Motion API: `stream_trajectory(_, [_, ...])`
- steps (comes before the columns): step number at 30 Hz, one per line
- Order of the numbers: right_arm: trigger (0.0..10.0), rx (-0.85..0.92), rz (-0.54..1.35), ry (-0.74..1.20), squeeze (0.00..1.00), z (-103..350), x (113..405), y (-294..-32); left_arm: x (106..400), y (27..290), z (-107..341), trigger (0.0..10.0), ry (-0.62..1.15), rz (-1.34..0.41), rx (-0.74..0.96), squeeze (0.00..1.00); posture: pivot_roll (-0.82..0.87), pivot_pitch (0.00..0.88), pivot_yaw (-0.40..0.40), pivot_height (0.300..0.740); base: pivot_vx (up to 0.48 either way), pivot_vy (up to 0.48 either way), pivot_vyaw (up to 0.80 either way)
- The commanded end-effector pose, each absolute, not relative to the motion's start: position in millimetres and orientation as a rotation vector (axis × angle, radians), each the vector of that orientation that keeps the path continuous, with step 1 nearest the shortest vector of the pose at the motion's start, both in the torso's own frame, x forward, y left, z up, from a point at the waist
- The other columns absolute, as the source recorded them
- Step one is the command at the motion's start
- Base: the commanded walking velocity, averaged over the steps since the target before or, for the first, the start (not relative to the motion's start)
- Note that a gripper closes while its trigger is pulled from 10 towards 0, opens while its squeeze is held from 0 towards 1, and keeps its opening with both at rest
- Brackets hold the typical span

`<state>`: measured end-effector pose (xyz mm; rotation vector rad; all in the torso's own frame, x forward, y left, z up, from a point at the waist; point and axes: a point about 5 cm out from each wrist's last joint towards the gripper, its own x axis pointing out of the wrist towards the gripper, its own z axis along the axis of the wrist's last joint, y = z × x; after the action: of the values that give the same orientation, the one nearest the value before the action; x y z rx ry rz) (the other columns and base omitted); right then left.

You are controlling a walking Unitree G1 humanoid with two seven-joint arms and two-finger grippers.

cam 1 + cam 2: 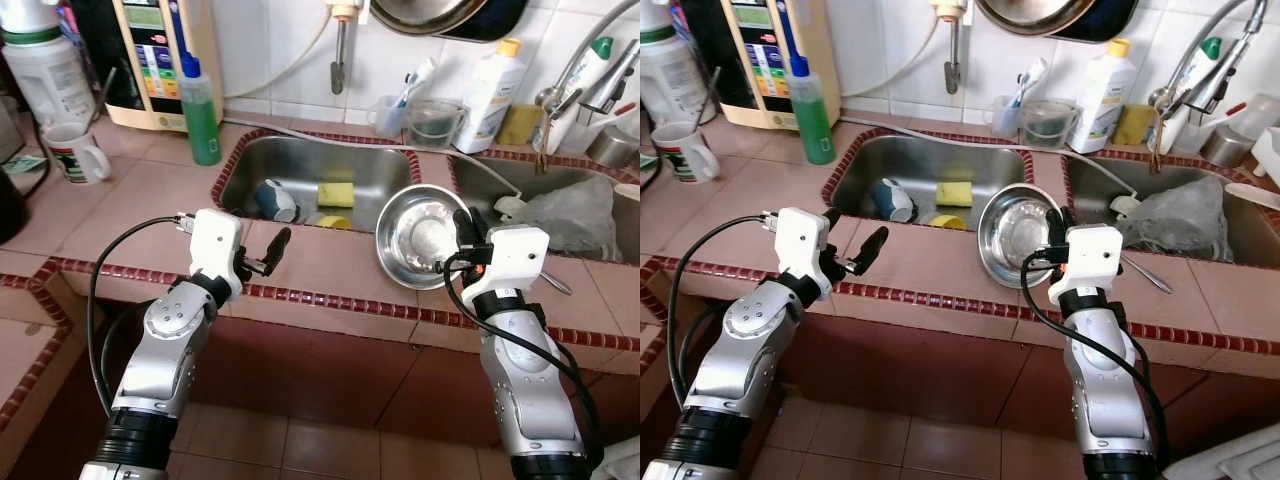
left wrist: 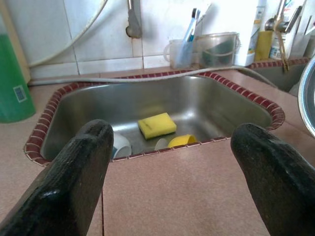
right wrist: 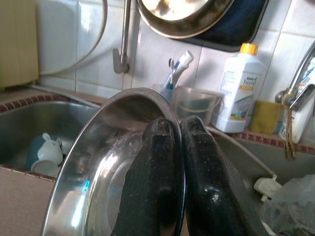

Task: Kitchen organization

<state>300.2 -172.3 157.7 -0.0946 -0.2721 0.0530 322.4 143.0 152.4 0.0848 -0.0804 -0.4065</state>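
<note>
A silver bowl [image 1: 420, 238], a yellow sponge [image 1: 336, 194] and a green bottle [image 1: 199, 120] are seen; the pinkish tabletop [image 1: 150, 205] is edged in dark red.

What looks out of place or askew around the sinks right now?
The steel bowl is tilted on edge, pinched by its rim in the right gripper. A blue cup lies on its side in the left sink beside a yellow sponge. The left gripper is open.

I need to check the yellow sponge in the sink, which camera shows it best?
The left wrist view: the sponge lies flat and unobstructed on the sink bottom. Both eye views show it smaller, from above. The right wrist view has the steel bowl in front.
</note>
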Motion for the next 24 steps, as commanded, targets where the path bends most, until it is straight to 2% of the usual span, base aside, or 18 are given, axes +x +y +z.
stream_trajectory(1, [10.0, -0.096, 0.042, -0.249, 0.00, 155.0, 301.2, -172.6, 322.5, 145.8, 151.9, 10.0, -0.079, -0.409, 0.096, 0.00, -0.02, 0.000, -0.037, 0.740, 0.000, 0.000, -0.66])
stream_trajectory(3, [10.0, -0.110, 0.047, -0.256, 0.00, 154.8, 301.0, -172.0, 322.2, 146.6, 152.0, 10.0, -0.081, -0.418, 0.085, 0.00, -0.02, 0.000, -0.037, 0.740, 0.000, 0.000, -0.59])
stream_trajectory(8, [10.0, -0.094, 0.077, -0.272, 0.00, 154.7, 297.6, -169.2, 320.1, 147.5, 150.6, 10.0, -0.080, -0.427, 0.086, 0.00, -0.02, 0.000, -0.039, 0.740, 0.102, 0.000, 0.00])
stream_trajectory(24, [10.0, -0.094, 0.102, -0.323, 0.00, 161.8, 297.7, -166.6, 322.1, 147.3, 153.2, 10.0, -0.082, -0.455, 0.091, 0.00, -0.02, 0.000, -0.039, 0.740, 0.344, 0.000, 0.00])
